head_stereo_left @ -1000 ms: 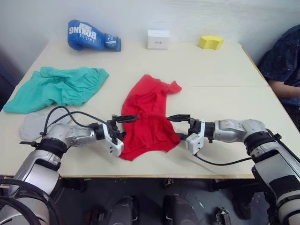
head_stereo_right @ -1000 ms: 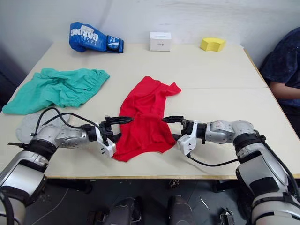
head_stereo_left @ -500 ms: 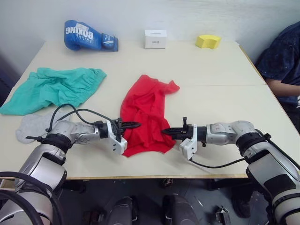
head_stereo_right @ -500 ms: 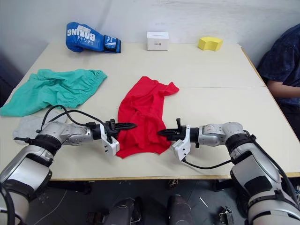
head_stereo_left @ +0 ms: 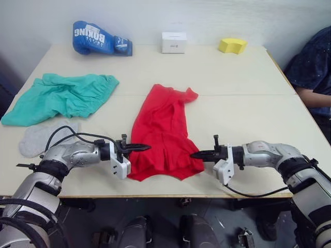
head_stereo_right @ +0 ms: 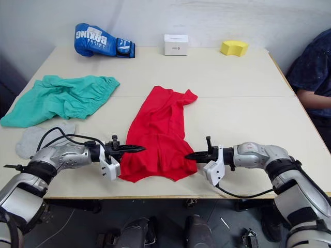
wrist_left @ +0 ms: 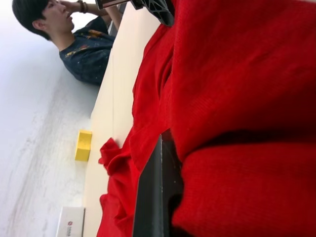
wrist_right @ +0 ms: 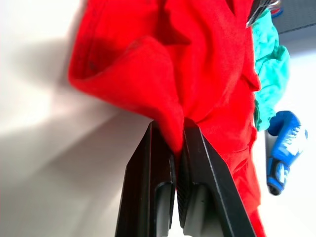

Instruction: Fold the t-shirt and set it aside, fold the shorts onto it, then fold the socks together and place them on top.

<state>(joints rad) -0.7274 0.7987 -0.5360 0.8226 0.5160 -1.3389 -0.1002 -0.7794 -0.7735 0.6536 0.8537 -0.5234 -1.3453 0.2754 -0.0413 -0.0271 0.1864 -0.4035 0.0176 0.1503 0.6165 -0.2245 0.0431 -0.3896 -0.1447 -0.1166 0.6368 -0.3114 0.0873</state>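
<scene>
Large beige rectangular table [head_stereo_left: 232, 77] is seen w/ all items laid on it. Person in dark blue speckled shirt [head_stereo_left: 313, 67] is seated at the table's right edge.

Bright red cloth t-shirt [head_stereo_left: 163, 134] is spread lengthwise at table centre, hem end toward the far side, collar at the near edge. Cloth is bunched and wrinkled, not flat.

Teal-green soft cloth shorts [head_stereo_left: 62, 95] are lying crumpled on the left side, well apart from the red one, gathered waistband facing centre.

Blue boxing glove w/ white lettering [head_stereo_left: 101, 39] is placed at the far left corner.

Light grey ankle socks [head_stereo_left: 39, 139] are lying flat near the left edge, just below the shorts, beside the left forearm.

White small box [head_stereo_left: 174, 42] is placed at far edge centre; yellow foam block [head_stereo_left: 232, 45] is further right along the same edge.

Left gripper [head_stereo_left: 138, 148] is held low at the t-shirt's near-left shoulder; fingers are pressed together on a fold of red cloth, confirmed in left wrist view where one black finger [wrist_left: 155, 197] is wedged under the fabric.

Right gripper [head_stereo_left: 199, 154] is positioned at the near-right shoulder; in right wrist view both black fingers [wrist_right: 148, 197] are clamped on a pinched red fold. Both shoulders are thus held, grippers pointing toward each other across the collar end.
</scene>
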